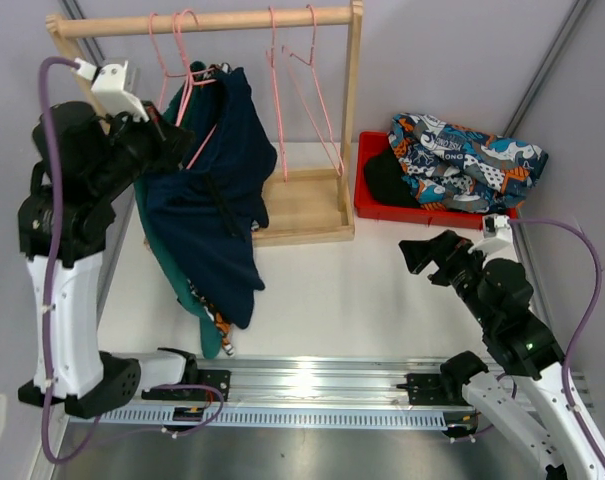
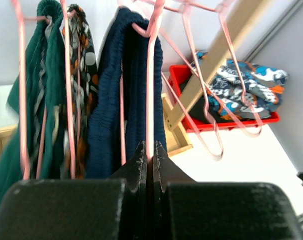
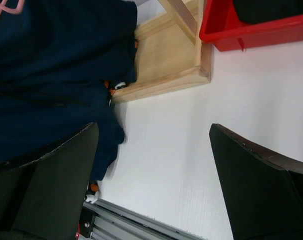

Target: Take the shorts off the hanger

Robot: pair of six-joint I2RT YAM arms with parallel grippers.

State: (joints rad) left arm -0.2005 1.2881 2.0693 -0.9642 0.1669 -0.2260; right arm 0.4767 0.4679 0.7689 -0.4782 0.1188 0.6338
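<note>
Toward the upper left of the overhead view, our left gripper (image 2: 150,151) is up at the wooden rack (image 1: 354,110). In its wrist view the jaws are pinched together on the wire of a pink hanger (image 2: 150,75) that carries the navy shorts (image 2: 118,100). The teal-green shorts (image 2: 46,85) and the camo shorts (image 2: 83,60) hang just beside it, toward the left of that frame. The black shorts (image 1: 387,180) and the blue-orange-white shorts (image 1: 462,150) lie in the red bin (image 1: 432,215) at the right. Our right gripper (image 3: 154,131) hovers well above the counter (image 3: 191,160), jaws wide apart and holding nothing.

The grip is on thin wire, not fabric, so we judge that a pull could twist the hanger in the jaws or lift it off the rod with the shorts on it. The hangers are crowded, so a sideways drag could hook the neighbours, bring other pairs down, or tip the rack.
</note>
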